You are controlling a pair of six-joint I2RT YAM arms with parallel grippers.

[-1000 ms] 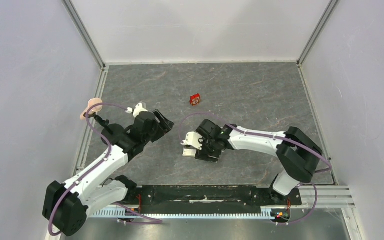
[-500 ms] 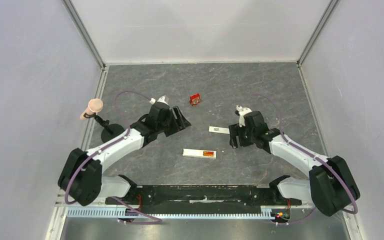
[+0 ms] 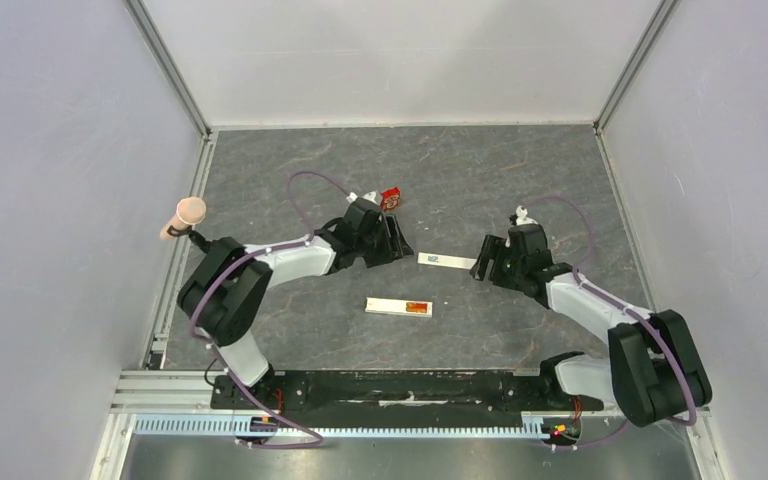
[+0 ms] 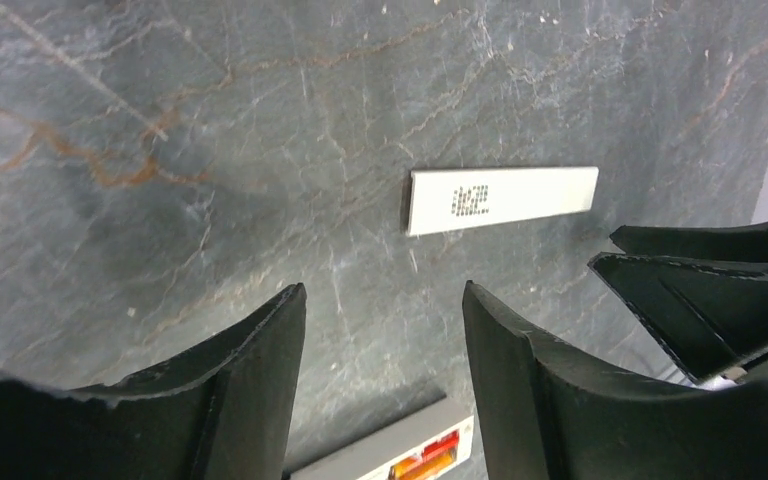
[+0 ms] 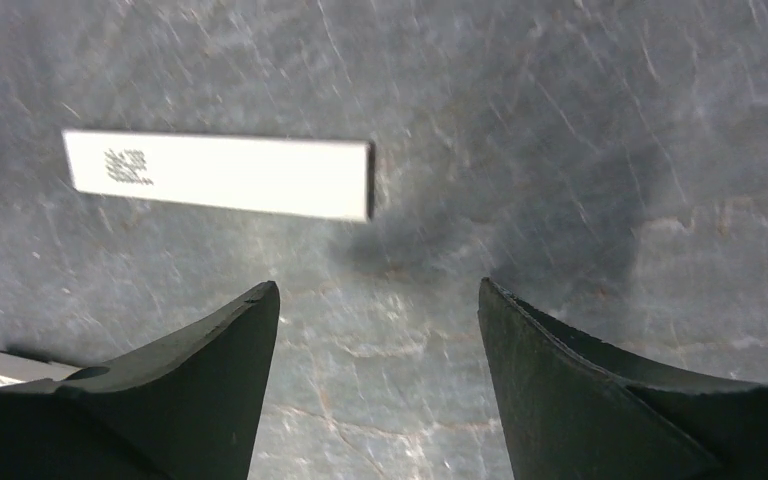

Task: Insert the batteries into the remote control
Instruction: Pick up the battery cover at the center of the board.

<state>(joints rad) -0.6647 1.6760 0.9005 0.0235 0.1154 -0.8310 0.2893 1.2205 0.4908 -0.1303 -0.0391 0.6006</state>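
Left gripper (image 4: 384, 300) gaped empty just left of the cover strip (image 4: 500, 200); right gripper (image 5: 375, 295) gaped just right. Remote control (image 3: 399, 306) lay near the strip, batteries (image 3: 418, 307) apparently seated.

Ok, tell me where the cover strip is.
In the top view the cover strip lies mid-table between the left gripper and right gripper, beyond the remote control.

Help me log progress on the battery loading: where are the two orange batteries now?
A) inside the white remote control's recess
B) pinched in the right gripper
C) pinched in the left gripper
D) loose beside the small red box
A: the batteries show as an orange patch set within one end of the remote control, and the left gripper and right gripper are both open and empty.
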